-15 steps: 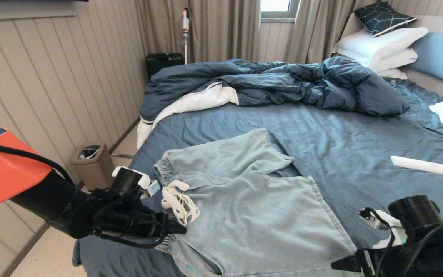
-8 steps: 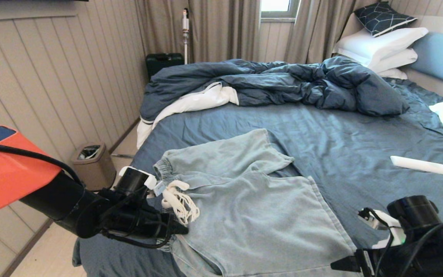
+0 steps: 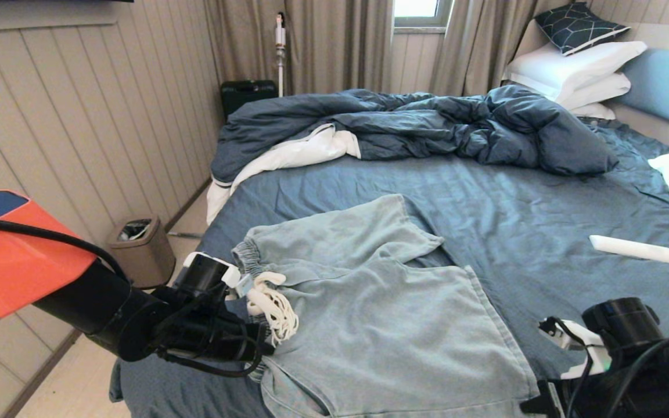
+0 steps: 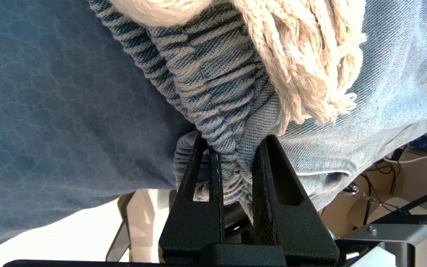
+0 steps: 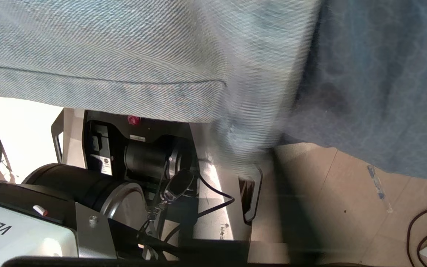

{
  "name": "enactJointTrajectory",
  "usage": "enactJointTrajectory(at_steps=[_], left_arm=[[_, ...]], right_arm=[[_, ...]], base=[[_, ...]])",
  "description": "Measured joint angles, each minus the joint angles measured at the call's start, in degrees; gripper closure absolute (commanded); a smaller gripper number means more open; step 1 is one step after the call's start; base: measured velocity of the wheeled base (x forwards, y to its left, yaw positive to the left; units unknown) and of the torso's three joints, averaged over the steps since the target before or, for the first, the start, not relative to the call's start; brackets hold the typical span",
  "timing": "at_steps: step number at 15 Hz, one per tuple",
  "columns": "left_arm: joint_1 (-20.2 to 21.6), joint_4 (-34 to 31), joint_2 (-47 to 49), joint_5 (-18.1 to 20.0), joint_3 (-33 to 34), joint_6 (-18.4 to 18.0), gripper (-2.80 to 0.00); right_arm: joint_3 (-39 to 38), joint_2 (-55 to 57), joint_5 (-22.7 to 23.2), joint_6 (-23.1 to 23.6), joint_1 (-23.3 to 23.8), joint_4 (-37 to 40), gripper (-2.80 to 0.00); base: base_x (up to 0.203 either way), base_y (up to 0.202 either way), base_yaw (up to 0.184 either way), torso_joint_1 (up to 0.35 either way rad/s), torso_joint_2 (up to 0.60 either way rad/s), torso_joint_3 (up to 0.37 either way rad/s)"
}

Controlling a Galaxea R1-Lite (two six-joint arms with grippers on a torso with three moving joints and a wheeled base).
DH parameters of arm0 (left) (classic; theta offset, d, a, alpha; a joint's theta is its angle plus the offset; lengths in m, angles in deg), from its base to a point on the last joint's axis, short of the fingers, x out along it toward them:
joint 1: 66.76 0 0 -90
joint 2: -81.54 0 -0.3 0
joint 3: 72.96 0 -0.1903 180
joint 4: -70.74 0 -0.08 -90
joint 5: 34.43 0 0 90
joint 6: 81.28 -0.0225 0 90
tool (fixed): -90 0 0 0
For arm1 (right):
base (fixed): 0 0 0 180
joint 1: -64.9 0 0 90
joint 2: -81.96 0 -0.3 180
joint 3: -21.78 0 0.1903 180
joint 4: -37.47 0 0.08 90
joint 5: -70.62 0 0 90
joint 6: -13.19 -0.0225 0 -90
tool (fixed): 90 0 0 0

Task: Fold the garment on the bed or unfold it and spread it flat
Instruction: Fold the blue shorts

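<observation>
Lying spread across the near part of the bed, the garment is a pair of pale blue denim shorts, one leg reaching toward the crumpled dark blue duvet, the waistband at the near left edge with its white drawstring bunched on top. The left gripper has its two black fingers pressed in on the gathered elastic waistband, a fold of ribbed fabric pinched between them just beside the frayed cord ends. The right gripper sits at the near right corner of the shorts; its fingers are hidden in the head view, and the right wrist view shows only blurred denim hem hanging over the bed edge in front of them, so whether it holds cloth cannot be told, though it is still closing. A white label on the robot's body in the right wrist view reads "VLA-". A white remote-like bar lies on the sheet well apart from the shorts, and a small bin stands on the floor beside the bed.
</observation>
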Motion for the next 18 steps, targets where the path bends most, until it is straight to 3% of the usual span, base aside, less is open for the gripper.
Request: enactJointTrajectory(at_steps=[6,10,15,18], left_arm=[[-0.83,-0.88,-5.74,0.11,5.5,0.45,0.0],[-3.07,-6.11,-13.29,0.13,8.52,2.52,0.0],[-6.56,-12.69,-22.87,0.13,12.2,4.7,0.0],[-7.76,-17.23,-28.26,0.15,12.69,5.49,0.0]], right_arm=[[-3.75,-6.34,0.04,-0.29,0.41,0.42,0.0],[-7.52,-15.98,-0.14,-0.31,1.13,3.09,0.0],[-7.98,-33.57,-0.31,0.05,1.88,18.27,0.0],[-2.68,-45.07,-0.33,0.11,1.62,32.17,0.0]], base=[[0.0,0.0,0.0,0.0,0.0,0.0],[0.0,0.0,0.0,0.0,0.0,0.0],[0.0,0.0,0.0,0.0,0.0,0.0],[0.0,0.0,0.0,0.0,0.0,0.0]])
